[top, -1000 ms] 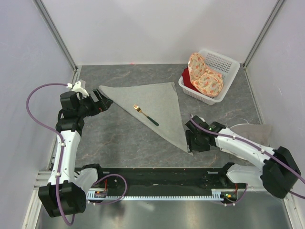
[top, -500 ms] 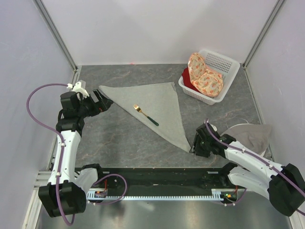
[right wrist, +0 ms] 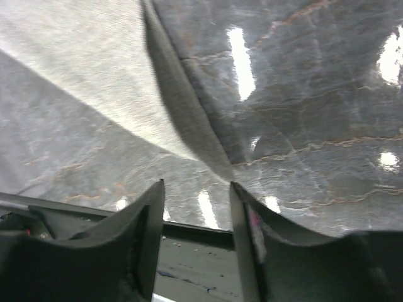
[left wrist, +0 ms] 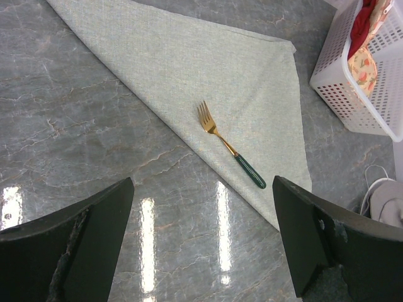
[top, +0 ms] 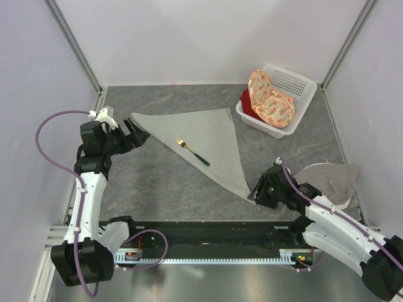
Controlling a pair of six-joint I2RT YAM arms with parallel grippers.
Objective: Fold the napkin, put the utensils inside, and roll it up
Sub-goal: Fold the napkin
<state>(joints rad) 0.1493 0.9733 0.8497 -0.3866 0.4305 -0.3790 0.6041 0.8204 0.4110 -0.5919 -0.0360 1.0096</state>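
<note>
Your fold looks done: the napkin (top: 204,141) lies flat on the table (top: 157,189) as a triangle. One corner points at the left gripper (top: 140,135), one points toward the basket (top: 301,82), and the sharp third corner is near the right gripper (top: 255,195). The fork (top: 194,153) is already on the cloth, lying close along the long diagonal edge with its gold head toward the far left and its green handle toward you. It is the only utensil you can see, so the placing step is done as far as the views show.

What is left is the roll, and nothing of it has begun; the cloth shows no curl or lifted edge.

Your left jaws stand fully apart and hold nothing, just beside the napkin's left corner. Your right jaws are partly open. In the wrist view the napkin's tip lies right at the fingertips, and the gap between them looks empty. The angle is low, though, so the tip may just be touching one finger.

A beige cloth (top: 327,179) lies by the right arm, apart from the napkin. An orange floral cloth (top: 271,100) sits in the basket.

You'll find no brand, label or writing to read in any view.
</note>
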